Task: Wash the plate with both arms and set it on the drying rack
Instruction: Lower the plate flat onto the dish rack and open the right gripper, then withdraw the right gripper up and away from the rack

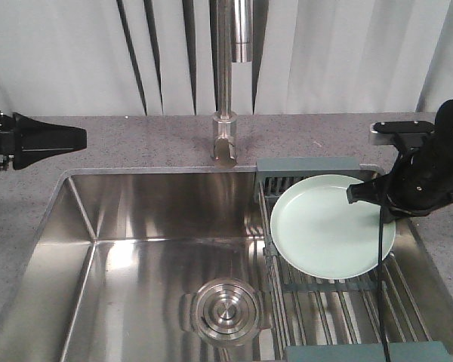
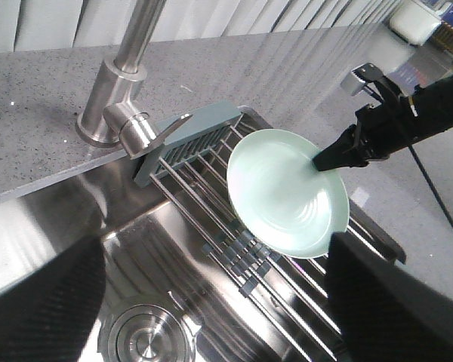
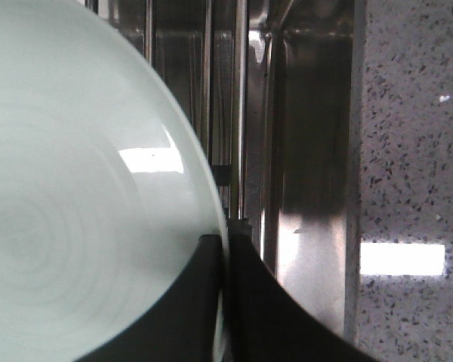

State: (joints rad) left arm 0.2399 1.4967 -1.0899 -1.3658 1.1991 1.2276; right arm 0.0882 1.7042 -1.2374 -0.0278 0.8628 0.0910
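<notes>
The pale mint-green plate [image 1: 328, 230] hangs tilted over the drying rack [image 1: 325, 305], which lies across the right part of the sink. My right gripper [image 1: 356, 193] is shut on the plate's right rim. In the right wrist view the two black fingers [image 3: 189, 302] pinch the rim of the plate [image 3: 75, 188], with rack rods [image 3: 238, 113] behind. The left wrist view shows the plate [image 2: 283, 192], the rack [image 2: 211, 162] and the right gripper [image 2: 321, 162]. My left gripper [image 1: 57, 139] hovers over the counter at the far left, open and empty [image 2: 219, 317], far from the plate.
A tall steel faucet [image 1: 230, 75] stands behind the sink's middle. The steel basin [image 1: 136, 249] has a round drain [image 1: 226, 311] near the front. Grey speckled countertop [image 1: 136, 139] surrounds the sink. A pale curtain hangs at the back.
</notes>
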